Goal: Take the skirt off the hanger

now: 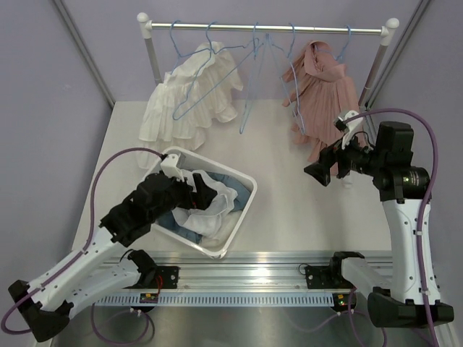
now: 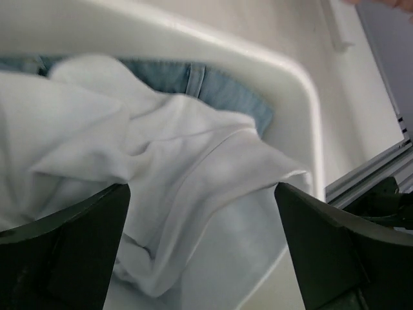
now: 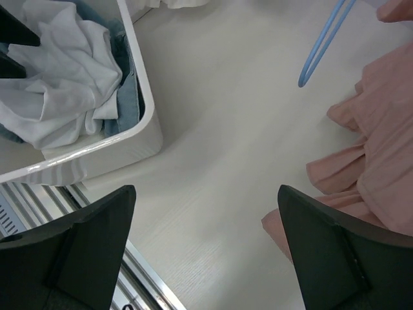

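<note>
A white ruffled skirt point(image 1: 189, 97) hangs on a blue hanger at the left of the rack, and a pink skirt point(image 1: 322, 90) hangs on another at the right. My left gripper point(image 1: 206, 189) is open low over the white basket point(image 1: 246, 210). A crumpled white garment point(image 2: 161, 155) lies loose between and below its fingers, on top of denim point(image 2: 219, 87). My right gripper point(image 1: 318, 173) is open above the bare table, just left of the pink skirt's hem point(image 3: 381, 142), holding nothing.
Empty blue hangers point(image 1: 249, 79) dangle from the middle of the rail point(image 1: 268, 29); the tip of one point(image 3: 322, 45) shows in the right wrist view. The rack's posts stand at the back corners. A metal rail point(image 1: 239, 271) runs along the near edge.
</note>
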`<action>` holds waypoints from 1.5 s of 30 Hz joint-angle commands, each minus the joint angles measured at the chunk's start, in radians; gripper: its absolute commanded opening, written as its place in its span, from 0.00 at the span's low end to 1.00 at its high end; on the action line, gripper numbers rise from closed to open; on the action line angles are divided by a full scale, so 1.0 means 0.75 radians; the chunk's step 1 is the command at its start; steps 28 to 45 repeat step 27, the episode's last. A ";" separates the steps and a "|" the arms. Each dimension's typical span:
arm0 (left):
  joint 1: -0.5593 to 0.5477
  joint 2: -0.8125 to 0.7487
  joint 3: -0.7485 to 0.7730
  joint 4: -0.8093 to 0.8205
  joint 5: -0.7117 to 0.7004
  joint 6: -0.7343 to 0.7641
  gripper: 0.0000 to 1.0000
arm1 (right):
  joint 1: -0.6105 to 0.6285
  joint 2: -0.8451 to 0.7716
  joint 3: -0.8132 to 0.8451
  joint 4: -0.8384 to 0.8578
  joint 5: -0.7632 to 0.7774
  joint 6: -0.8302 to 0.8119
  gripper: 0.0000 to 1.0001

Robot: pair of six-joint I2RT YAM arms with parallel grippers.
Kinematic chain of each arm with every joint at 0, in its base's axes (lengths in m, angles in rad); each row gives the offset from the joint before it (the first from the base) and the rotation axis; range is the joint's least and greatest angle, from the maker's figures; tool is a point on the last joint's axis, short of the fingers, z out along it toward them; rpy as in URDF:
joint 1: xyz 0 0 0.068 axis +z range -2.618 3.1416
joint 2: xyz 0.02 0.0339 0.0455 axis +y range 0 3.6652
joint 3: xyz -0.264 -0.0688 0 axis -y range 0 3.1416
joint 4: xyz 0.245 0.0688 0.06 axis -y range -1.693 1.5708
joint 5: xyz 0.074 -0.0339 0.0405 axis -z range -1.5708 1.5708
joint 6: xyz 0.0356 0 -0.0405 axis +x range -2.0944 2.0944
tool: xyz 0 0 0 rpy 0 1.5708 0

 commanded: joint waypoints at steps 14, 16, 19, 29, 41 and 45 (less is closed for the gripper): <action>0.006 -0.077 0.553 -0.118 -0.070 0.287 0.99 | -0.011 -0.002 0.279 0.196 0.737 0.680 0.99; 0.008 -0.052 0.576 -0.052 -0.017 0.291 0.99 | -0.011 -0.025 0.271 0.219 0.832 0.721 0.99; 0.008 -0.003 0.621 -0.034 0.016 0.297 0.99 | -0.011 -0.033 0.277 0.211 0.919 0.754 0.99; 0.008 -0.017 0.594 0.011 0.008 0.303 0.99 | -0.011 -0.054 0.228 0.204 1.038 0.656 0.99; 0.008 -0.017 0.594 0.011 0.008 0.303 0.99 | -0.011 -0.054 0.228 0.204 1.038 0.656 0.99; 0.008 -0.017 0.594 0.011 0.008 0.303 0.99 | -0.011 -0.054 0.228 0.204 1.038 0.656 0.99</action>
